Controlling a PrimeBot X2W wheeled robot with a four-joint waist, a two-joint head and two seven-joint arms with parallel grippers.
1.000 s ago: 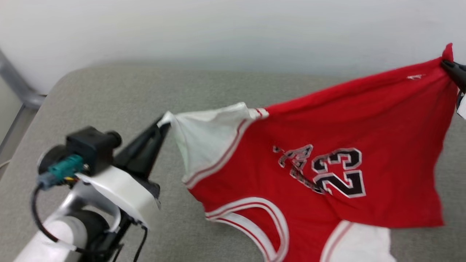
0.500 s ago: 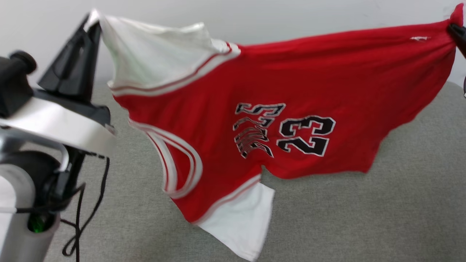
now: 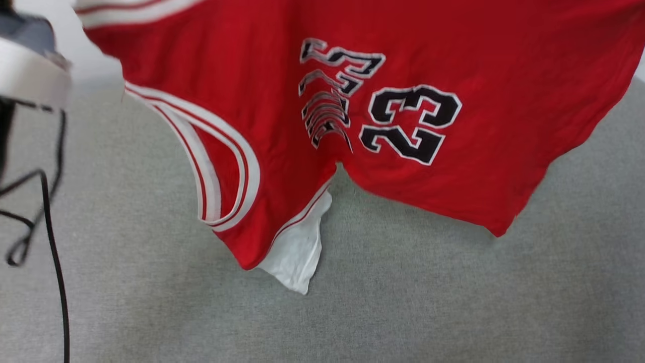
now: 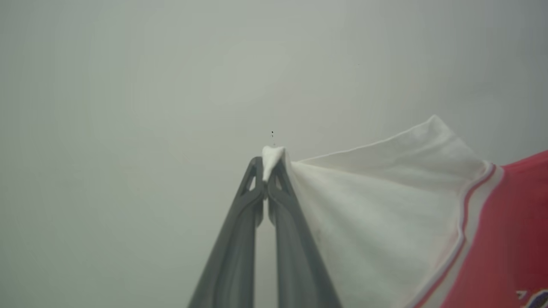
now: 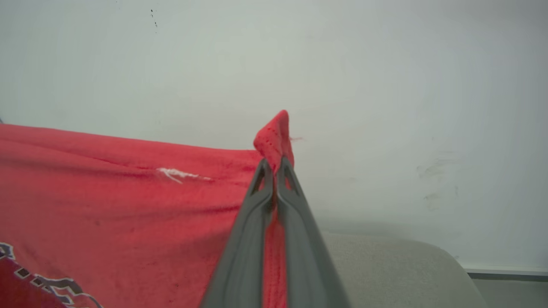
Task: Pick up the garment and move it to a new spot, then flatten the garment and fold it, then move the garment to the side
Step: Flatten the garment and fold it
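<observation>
The red garment (image 3: 282, 101) hangs in the air across the top of the head view, its black "23" lettering turned sideways and a white sleeve dangling toward the grey surface. In the left wrist view my left gripper (image 4: 269, 164) is shut on the tip of the garment's white sleeve (image 4: 372, 205). The right wrist view has my right gripper (image 5: 274, 169) shut on a red corner of the garment (image 5: 128, 192). A pale part of my left arm (image 3: 30, 75) sits at the head view's upper left.
A grey cushioned surface (image 3: 403, 292) lies under the hanging cloth, its rounded end (image 5: 398, 265) in the right wrist view. A pale wall (image 5: 385, 85) stands behind. Black cables (image 3: 48, 212) hang at the left of the head view.
Both arms have raised the garment clear of the grey surface, spread between them. The head view has shifted, and both grippers have passed beyond its top edge.
</observation>
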